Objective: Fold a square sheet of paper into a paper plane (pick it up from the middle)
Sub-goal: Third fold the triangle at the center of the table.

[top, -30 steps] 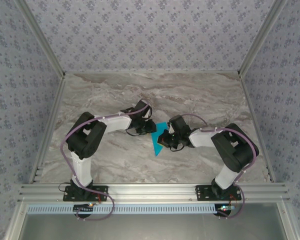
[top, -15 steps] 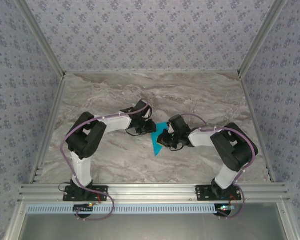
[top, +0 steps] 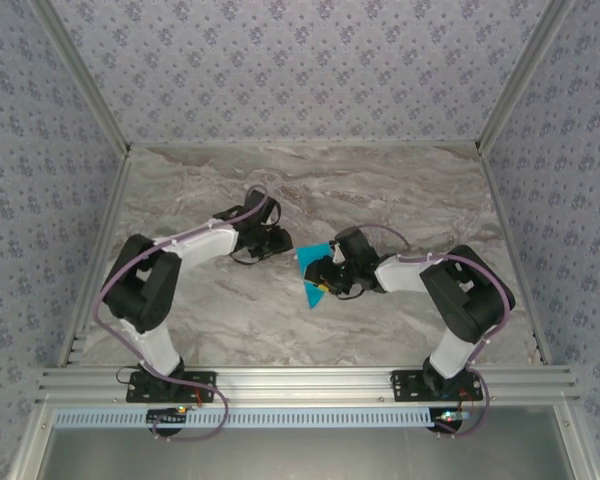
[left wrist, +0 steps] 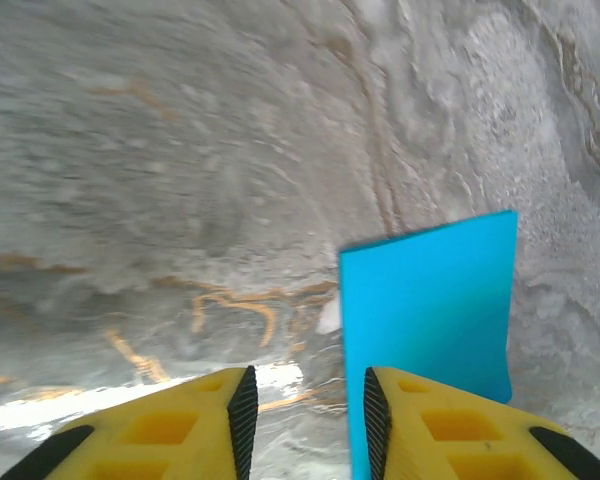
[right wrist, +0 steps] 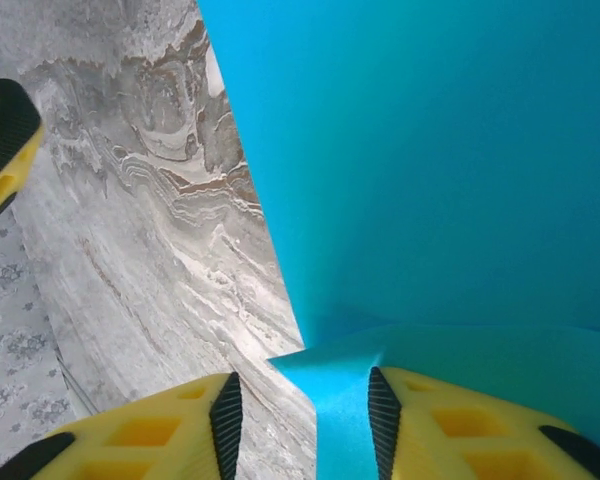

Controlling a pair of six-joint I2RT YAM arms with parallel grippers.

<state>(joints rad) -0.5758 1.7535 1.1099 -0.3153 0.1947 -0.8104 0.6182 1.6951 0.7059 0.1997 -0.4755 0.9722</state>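
Observation:
The square sheet of paper [top: 311,293], bright cyan and partly folded, lies on the marble at the table's middle, between the two grippers. My left gripper [top: 283,240] is just left of it, jaws apart. In the left wrist view the paper [left wrist: 430,310] rises ahead with its left edge by the right finger, and bare marble shows between the jaws of the left gripper [left wrist: 305,385]. My right gripper [top: 318,272] sits over the sheet. In the right wrist view a folded flap of paper [right wrist: 430,150] lies against the right pad of the right gripper [right wrist: 300,390], with a gap on the left side.
The marble table [top: 400,190] is walled by patterned panels at the back and both sides. An aluminium rail [top: 300,380] with the arm bases runs along the near edge. Bare marble lies left, right and behind the arms.
Both grippers have opened and let go of the paper. The left arm has drawn back to the left, away from the sheet. The right arm has barely moved.

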